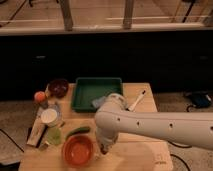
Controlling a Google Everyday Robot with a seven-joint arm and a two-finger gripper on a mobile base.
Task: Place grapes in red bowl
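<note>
The red bowl (pixel 77 150) sits at the front left of the wooden table (pixel 142 152); it is bright orange-red, shiny inside, and looks empty. My gripper (pixel 104 148) hangs from the white arm (pixel 150 125) just to the right of the bowl's rim, low over the table. The grapes do not show; the arm and gripper may hide them.
A green cucumber-like vegetable (pixel 77 132) lies just behind the red bowl. A green tray (pixel 95 92) stands at the back, with a dark maroon bowl (pixel 58 87) and an orange fruit (pixel 39 96) to its left. A white cup (pixel 49 116) and a green cup (pixel 54 135) stand at the left edge. A white marker (pixel 137 100) lies at the back right.
</note>
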